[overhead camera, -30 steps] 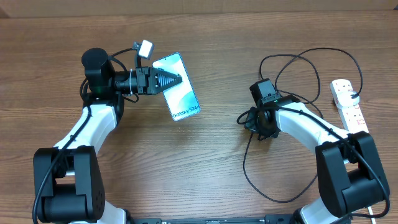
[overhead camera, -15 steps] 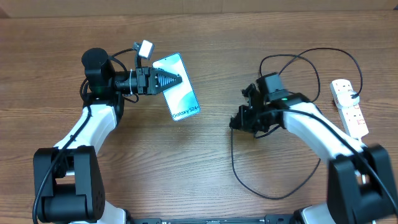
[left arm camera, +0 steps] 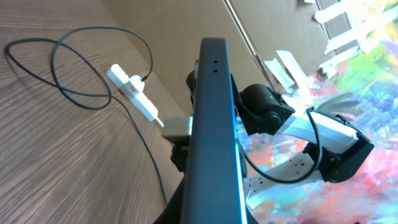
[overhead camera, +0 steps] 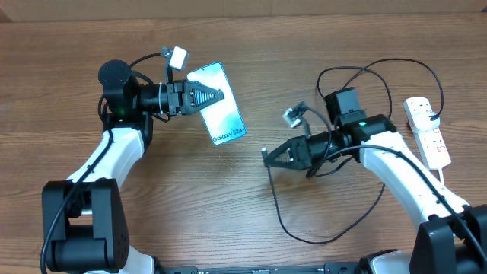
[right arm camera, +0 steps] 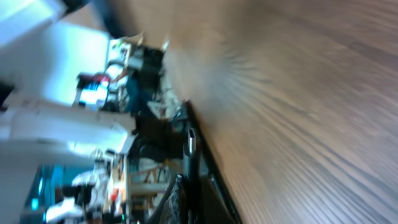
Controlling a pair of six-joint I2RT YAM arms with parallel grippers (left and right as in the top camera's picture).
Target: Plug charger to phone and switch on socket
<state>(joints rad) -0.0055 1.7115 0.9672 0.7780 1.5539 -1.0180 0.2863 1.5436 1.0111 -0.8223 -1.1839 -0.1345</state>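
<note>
The phone (overhead camera: pixel 222 113), its light screen reading "Galaxy S24+", is held off the table at the upper left by my left gripper (overhead camera: pixel 210 97), which is shut on its long edge. In the left wrist view the phone's dark edge (left arm camera: pixel 214 112) fills the middle above the gripper (left arm camera: pixel 210 214). My right gripper (overhead camera: pixel 268 156) is shut on the charger's free end, right of the phone and apart from it. The thin black cable (overhead camera: pixel 280 217) hangs below it and loops back to the white socket (overhead camera: pixel 428 131) at the right edge. The right wrist view is blurred; the silver connector tip (right arm camera: pixel 190 142) sticks out of the gripper (right arm camera: pixel 194 186).
The charger cable makes a wide loop (overhead camera: pixel 365 72) at the back right and another near the table's front. The socket also shows in the left wrist view (left arm camera: pixel 134 93). A brown wall runs along the table's far edge.
My right gripper has lifted the charger's end off the table and swung left toward the phone, dragging the cable with it. The left arm and phone have stayed put.
</note>
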